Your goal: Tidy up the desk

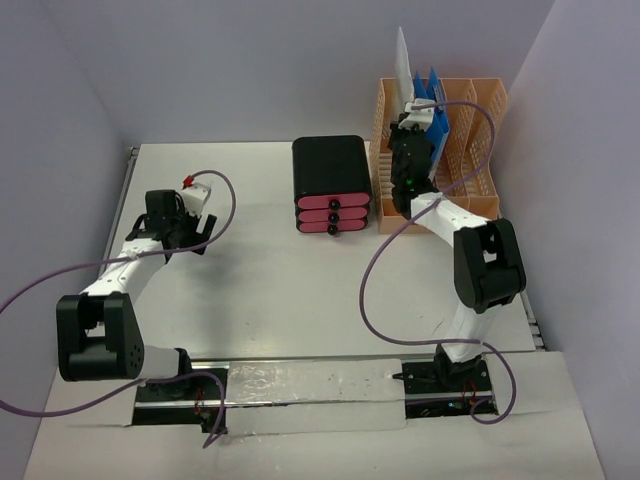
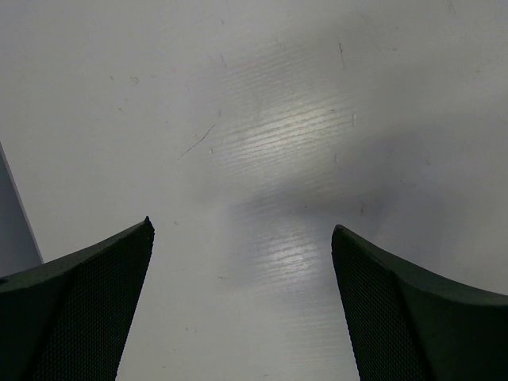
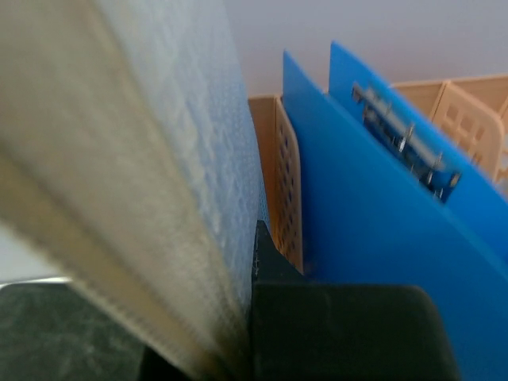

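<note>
The white desk (image 1: 250,290) fills the top view and shows bare in the left wrist view (image 2: 262,159). My left gripper (image 1: 190,235) is open and empty, hovering low over the desk's left side; its fingers (image 2: 95,294) stand wide apart. My right gripper (image 1: 410,125) is shut on a pale white folder (image 1: 403,65), held upright over the left slot of the orange file rack (image 1: 475,150). In the right wrist view the folder (image 3: 135,159) fills the left half, pinched against my finger (image 3: 274,262). One blue folder stands in the rack beside it.
A black box with three pink drawers (image 1: 331,185) stands just left of the orange rack. Grey walls close in the desk at the back and on both sides. A metal rail (image 1: 300,385) runs along the near edge by the arm bases.
</note>
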### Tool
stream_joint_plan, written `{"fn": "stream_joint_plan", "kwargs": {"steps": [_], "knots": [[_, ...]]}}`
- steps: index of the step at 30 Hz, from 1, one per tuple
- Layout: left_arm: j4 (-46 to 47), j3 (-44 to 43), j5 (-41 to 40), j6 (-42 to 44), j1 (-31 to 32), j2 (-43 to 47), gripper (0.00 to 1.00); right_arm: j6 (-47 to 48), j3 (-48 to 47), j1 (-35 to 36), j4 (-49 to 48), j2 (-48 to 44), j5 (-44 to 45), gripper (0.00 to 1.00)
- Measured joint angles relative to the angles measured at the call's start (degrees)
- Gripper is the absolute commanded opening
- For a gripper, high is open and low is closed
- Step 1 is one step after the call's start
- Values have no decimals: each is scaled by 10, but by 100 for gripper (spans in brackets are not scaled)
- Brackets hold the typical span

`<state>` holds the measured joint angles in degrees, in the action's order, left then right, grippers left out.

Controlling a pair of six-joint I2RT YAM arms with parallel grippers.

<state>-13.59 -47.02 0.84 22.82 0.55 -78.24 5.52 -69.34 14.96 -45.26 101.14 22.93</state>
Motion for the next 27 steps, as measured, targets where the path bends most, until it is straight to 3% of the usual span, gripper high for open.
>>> {"fn": "stream_joint_plan", "kwargs": {"steps": [2, 4, 5, 6, 8, 11, 15, 18, 27], "knots": [[2, -3, 1, -1, 0, -5, 99, -6, 12, 0, -14, 8, 2, 3], [2, -4, 3, -2, 0, -9, 99, -14, 24, 0, -25, 14, 8, 23], [2, -5, 5, -2, 0, -10, 99, -19, 27, 0, -28, 18, 11, 39], [2, -7, 8, -2, -2, -12, 99, -21, 30, 0, -34, 22, 14, 40], [2, -10, 12, -3, -8, -14, 99, -31, 33, 0, -48, 28, 16, 62], [1, -11, 15, -7, -15, -13, 99, -35, 40, 0, -59, 28, 18, 76], [-6, -11, 23, -11, -17, -9, 99, -33, 55, 0, -57, 17, 11, 84], [-18, -11, 29, -12, -17, 8, 99, -27, 60, 3, 0, -24, -5, 85], [-56, 27, 47, -12, -17, 166, 99, -108, 60, 25, 284, -312, -57, 87]]}}
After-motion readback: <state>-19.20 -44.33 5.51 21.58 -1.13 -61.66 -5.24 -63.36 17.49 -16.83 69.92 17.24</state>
